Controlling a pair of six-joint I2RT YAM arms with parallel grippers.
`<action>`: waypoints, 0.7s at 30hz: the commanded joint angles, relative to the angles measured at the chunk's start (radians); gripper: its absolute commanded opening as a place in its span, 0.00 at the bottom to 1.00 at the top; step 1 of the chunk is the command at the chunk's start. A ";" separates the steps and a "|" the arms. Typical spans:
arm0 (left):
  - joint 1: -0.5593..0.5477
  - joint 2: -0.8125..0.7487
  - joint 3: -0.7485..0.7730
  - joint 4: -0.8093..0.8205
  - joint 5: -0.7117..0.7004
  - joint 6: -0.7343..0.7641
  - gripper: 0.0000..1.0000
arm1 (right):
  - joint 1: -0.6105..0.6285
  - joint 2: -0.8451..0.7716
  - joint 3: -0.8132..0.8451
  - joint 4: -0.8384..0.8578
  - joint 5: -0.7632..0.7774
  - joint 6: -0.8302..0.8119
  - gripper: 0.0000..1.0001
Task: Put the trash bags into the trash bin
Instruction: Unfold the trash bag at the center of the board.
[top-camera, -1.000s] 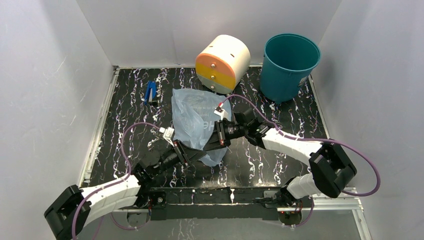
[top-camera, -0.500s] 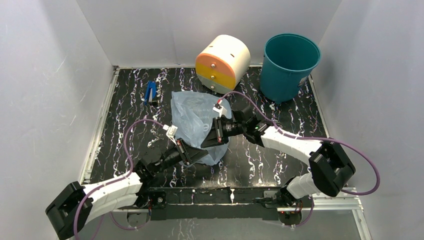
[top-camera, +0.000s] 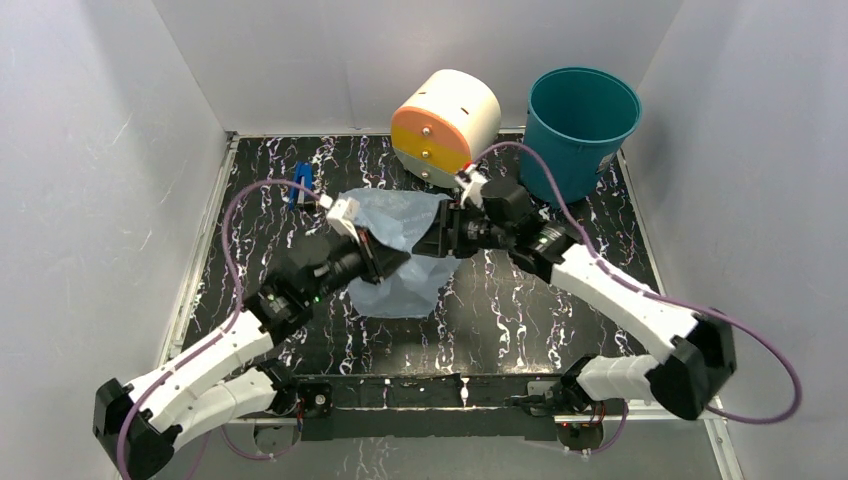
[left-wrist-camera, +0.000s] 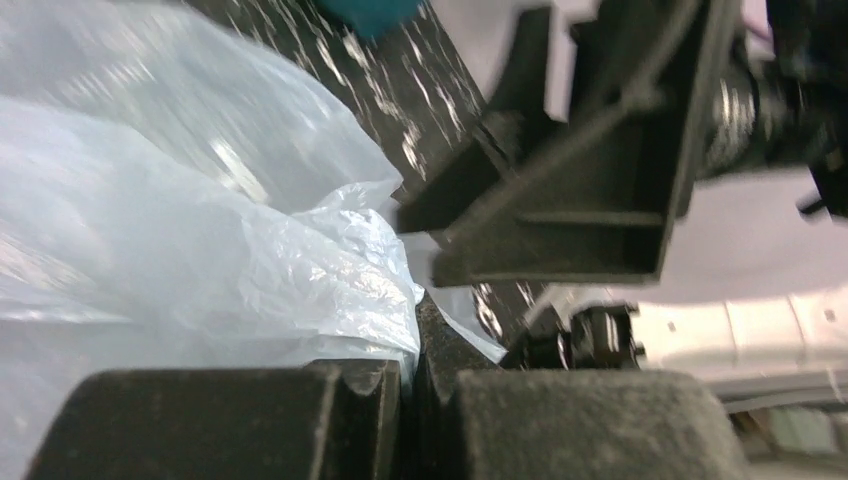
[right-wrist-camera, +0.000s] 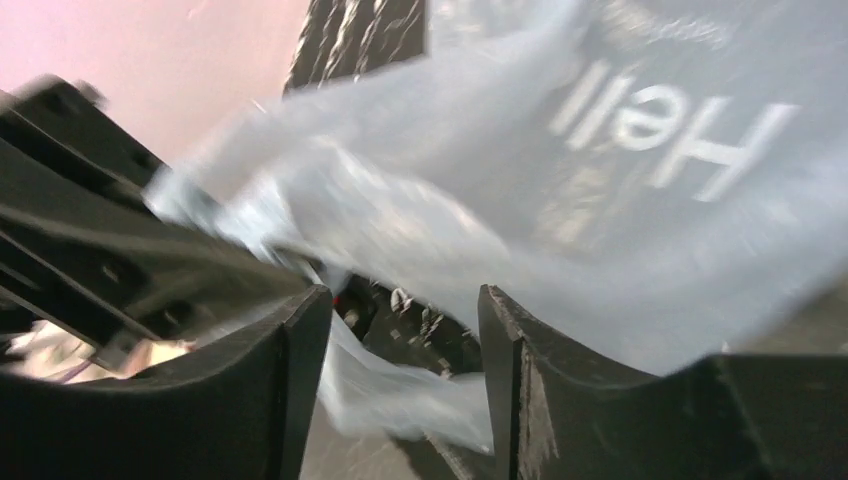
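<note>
**Spotter:** Two claws on that trash bag (top-camera: 405, 285), or only one?

**Me:** One, as I read it. My left claw (left-wrist-camera: 410, 395) is closed tight with a fold of the film pinched between its fingers. That pinch is why the bag sits bunched and, I think, partly lifted off the tabletop (top-camera: 520, 310). My right claw (right-wrist-camera: 400, 300) has its fingers apart. Loose plastic lies in the gap, but nothing is clamped.

**Spotter:** Where is the bag?

**Me:** Around the middle of the tabletop, a little toward the far edge, slung between the two claws, which face each other closely. Its lettered side faces my right wrist camera.

**Spotter:** And the bin?

**Me:** The trash bin (top-camera: 565, 170) stands upright in the far right corner, mouth up, well apart from the bag. A cream-and-orange drum (top-camera: 445, 125) lies on its side at the far edge, just beside the bin. I judge the carry should pass on the drum's near side.

**Spotter:** Why have one claw open?

**Me:** My guess is that one pinch is enough for film this light. The open fingers have just let go of the bag. With a single grip the rest dangles and could catch on the bin's rim. The blue tool (top-camera: 300, 184) near the far left corner is out of the way.
</note>
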 joint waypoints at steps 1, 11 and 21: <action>0.107 0.034 0.233 -0.335 -0.067 0.209 0.00 | -0.008 -0.153 0.034 -0.129 0.354 -0.178 0.68; 0.128 0.110 0.638 -0.712 -0.609 0.533 0.00 | -0.015 -0.390 -0.072 -0.154 0.893 -0.360 0.87; 0.127 0.071 0.399 -0.540 -0.379 0.299 0.00 | -0.314 -0.036 0.479 -0.352 0.792 -0.552 0.88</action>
